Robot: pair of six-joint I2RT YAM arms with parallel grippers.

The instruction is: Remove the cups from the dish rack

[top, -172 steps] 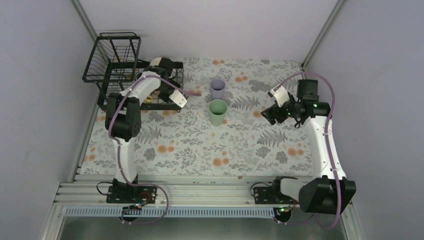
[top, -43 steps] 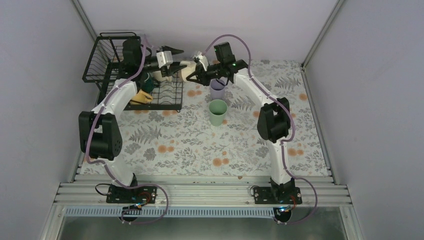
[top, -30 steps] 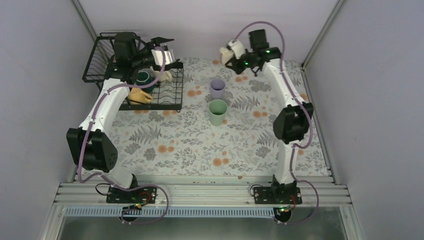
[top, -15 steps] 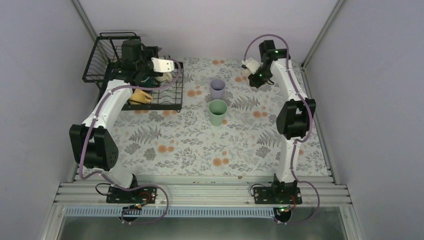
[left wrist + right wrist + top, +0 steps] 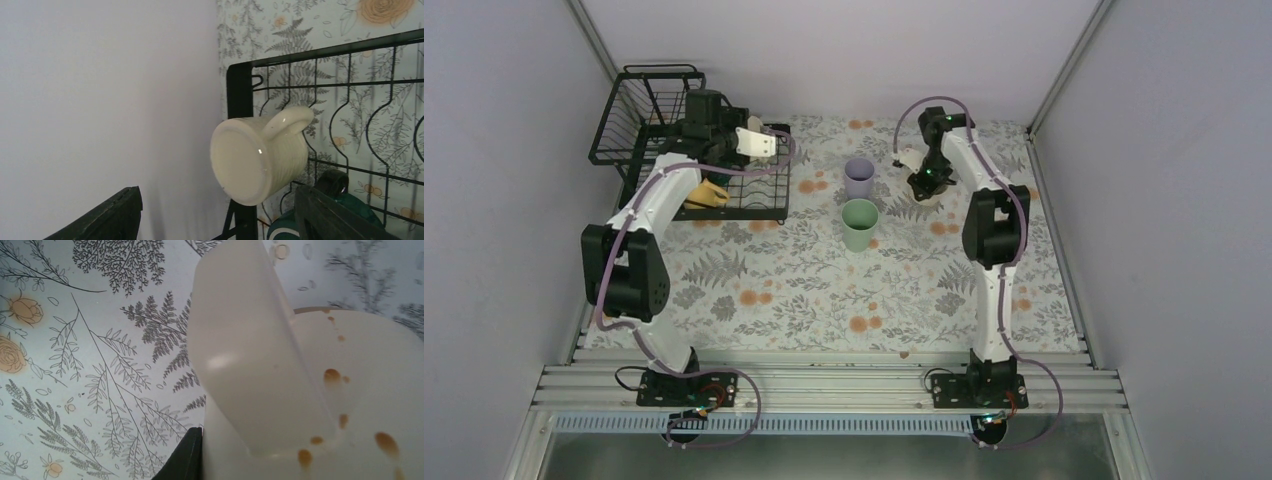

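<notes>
The black wire dish rack [image 5: 659,150] stands at the far left. In it a cream mug [image 5: 260,155] lies tilted with its base toward the left wrist camera, and a dark teal mug [image 5: 295,227] sits just below it. A yellow mug [image 5: 707,192] lies at the rack's near side. My left gripper [image 5: 756,147] hovers over the rack, open, its fingers [image 5: 107,217] on either side of the cream mug without touching it. My right gripper [image 5: 921,183] is shut on a speckled cream mug [image 5: 350,390], low over the mat right of the lavender cup [image 5: 859,177]. The mint-green cup [image 5: 859,224] stands nearer.
A floral mat [image 5: 824,290] covers the table. The rack's raised basket tier [image 5: 649,100] stands at the back left corner against the pale wall [image 5: 100,100]. Metal frame posts run up both back corners.
My right arm has swung the speckled cream mug from the back right down toward the mat beside the lavender cup. My left gripper has dropped back over the rack, still open.
</notes>
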